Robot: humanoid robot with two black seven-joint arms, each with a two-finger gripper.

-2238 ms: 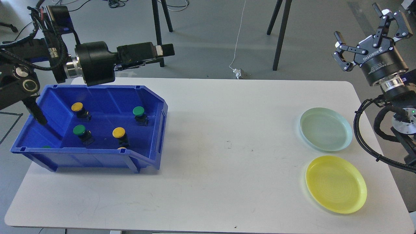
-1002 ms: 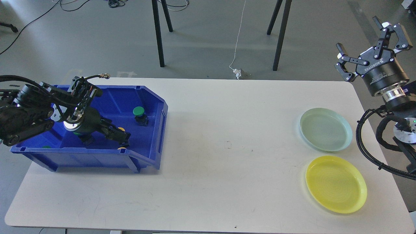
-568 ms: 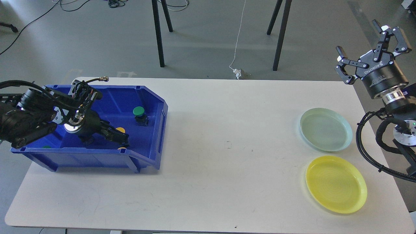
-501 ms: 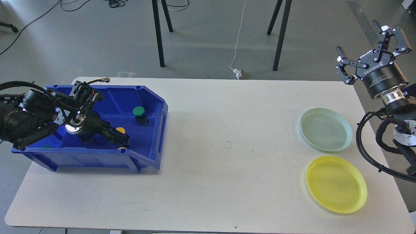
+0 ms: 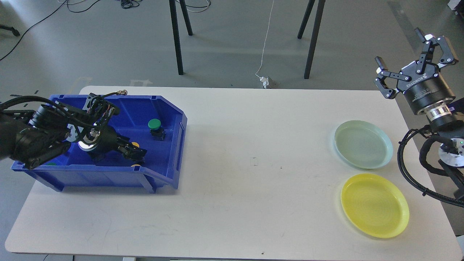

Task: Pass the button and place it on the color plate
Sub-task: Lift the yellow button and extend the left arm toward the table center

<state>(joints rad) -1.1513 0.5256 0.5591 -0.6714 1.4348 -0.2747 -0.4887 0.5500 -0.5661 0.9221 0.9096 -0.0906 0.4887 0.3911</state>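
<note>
The blue bin (image 5: 178,140) stands at the table's left. My left gripper (image 5: 135,152) is down inside it, its dark fingers at a yellow button (image 5: 135,145); I cannot tell whether they are closed on it. A green button (image 5: 154,124) stands upright in the bin, right of the gripper. A second yellow cap (image 5: 136,165) peeks over the bin's front wall. The pale green plate (image 5: 363,144) and the yellow plate (image 5: 375,205) lie at the table's right. My right gripper (image 5: 398,45) is open and empty, raised beyond the table's back right corner.
My left arm covers the left half of the bin and hides buttons there; a green sliver (image 5: 50,164) shows at its front left corner. Black stand legs (image 5: 176,40) and a white cable (image 5: 266,40) are on the floor behind the white table (image 5: 253,163).
My left arm came down from above the bin into it and reached the yellow button. In the last second it shifted slightly right. My right gripper hardly moved.
</note>
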